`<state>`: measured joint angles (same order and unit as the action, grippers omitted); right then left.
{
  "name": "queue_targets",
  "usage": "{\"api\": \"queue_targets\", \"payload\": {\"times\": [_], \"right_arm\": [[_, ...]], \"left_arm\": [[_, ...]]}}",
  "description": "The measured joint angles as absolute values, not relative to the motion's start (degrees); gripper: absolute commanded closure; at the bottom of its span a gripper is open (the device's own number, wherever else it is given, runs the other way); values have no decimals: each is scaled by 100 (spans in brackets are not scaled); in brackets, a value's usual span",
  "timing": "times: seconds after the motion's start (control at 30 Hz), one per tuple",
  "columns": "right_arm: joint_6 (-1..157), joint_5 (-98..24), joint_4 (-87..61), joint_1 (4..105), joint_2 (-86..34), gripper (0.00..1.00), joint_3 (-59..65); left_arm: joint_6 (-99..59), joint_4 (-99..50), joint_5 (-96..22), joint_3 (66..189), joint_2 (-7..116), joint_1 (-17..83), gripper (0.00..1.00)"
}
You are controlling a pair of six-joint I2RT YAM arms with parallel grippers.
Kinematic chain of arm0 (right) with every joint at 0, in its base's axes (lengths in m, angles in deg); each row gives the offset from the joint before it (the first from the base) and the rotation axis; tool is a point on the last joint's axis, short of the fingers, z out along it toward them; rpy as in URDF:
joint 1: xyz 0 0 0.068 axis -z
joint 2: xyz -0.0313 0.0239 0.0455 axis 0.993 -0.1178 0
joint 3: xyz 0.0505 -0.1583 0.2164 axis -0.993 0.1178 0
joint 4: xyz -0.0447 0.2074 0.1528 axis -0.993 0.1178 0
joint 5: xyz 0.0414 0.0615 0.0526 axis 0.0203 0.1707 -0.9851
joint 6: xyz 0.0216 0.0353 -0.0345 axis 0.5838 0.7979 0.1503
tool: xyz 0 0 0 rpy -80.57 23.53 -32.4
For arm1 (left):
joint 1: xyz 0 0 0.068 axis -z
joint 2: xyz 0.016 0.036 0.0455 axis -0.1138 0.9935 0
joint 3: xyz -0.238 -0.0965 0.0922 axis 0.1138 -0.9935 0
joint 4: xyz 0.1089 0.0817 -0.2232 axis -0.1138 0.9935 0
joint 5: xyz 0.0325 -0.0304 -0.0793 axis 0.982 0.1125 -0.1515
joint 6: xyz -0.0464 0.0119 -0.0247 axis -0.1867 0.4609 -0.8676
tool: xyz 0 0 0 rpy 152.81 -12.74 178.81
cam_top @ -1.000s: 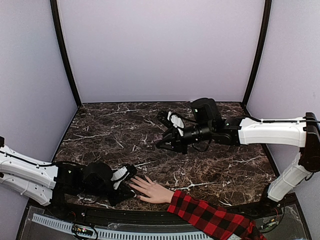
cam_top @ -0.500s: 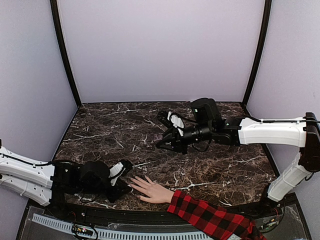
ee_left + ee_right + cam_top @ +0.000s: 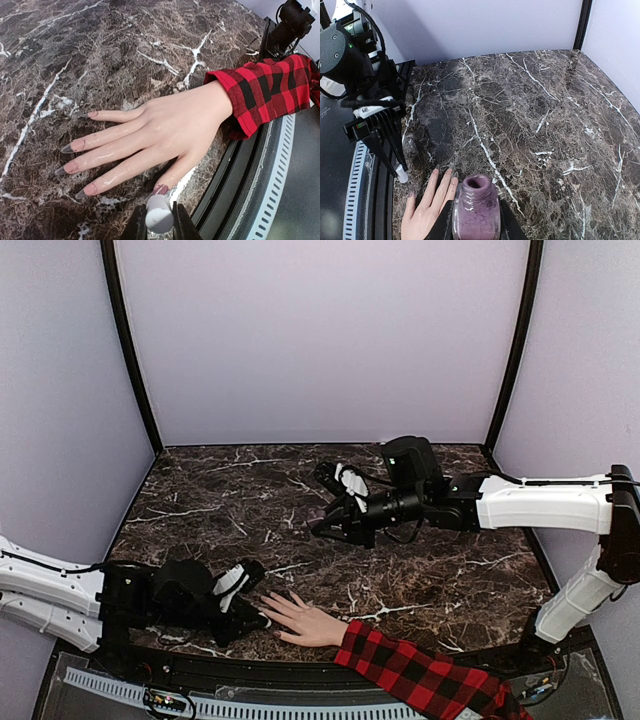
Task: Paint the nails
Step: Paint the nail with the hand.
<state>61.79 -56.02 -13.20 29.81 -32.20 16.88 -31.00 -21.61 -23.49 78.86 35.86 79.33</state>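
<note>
A pale hand [image 3: 300, 620] with spread fingers and a red-and-black plaid sleeve [image 3: 420, 675] lies flat on the marble table near the front edge. In the left wrist view the hand [image 3: 165, 130] has long nails; the thumb nail [image 3: 160, 189] is dark red-purple. My left gripper [image 3: 159, 223] is shut on a white brush cap [image 3: 159, 215], held right at the thumb tip; the brush itself is hidden. My right gripper [image 3: 476, 222] is shut on an open purple polish bottle [image 3: 476, 210], held above the table's middle [image 3: 335, 512].
The dark marble table [image 3: 220, 500] has a black rim and a perforated rail [image 3: 280, 165] along the front edge, next to the sleeve. Purple walls with black corner posts [image 3: 130, 350] enclose the back and sides.
My left gripper with the white cap has risen a little, staying by the thumb tip. The hand and my right arm have not moved.
</note>
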Motion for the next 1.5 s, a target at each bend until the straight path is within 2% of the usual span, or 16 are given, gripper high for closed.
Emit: {"api": "queue_targets", "payload": {"times": [0.23,0.87,1.1,1.5], "right_arm": [[6179,-5600,-1318,2981,-3220,100,1688],[6179,-5602,-1318,2981,-3220,100,1688],[6177,-5602,-1318,2981,-3220,100,1688],[6168,-5602,-1318,2981,-3220,100,1688]], "left_arm": [[-3085,-2316,-2506,7886,4037,7933,100],[-3288,-1899,-2003,7902,3936,7841,100],[-3212,-2143,-2257,7884,3425,7837,100],[-3078,-2458,-2631,7884,4010,7837,100]]}}
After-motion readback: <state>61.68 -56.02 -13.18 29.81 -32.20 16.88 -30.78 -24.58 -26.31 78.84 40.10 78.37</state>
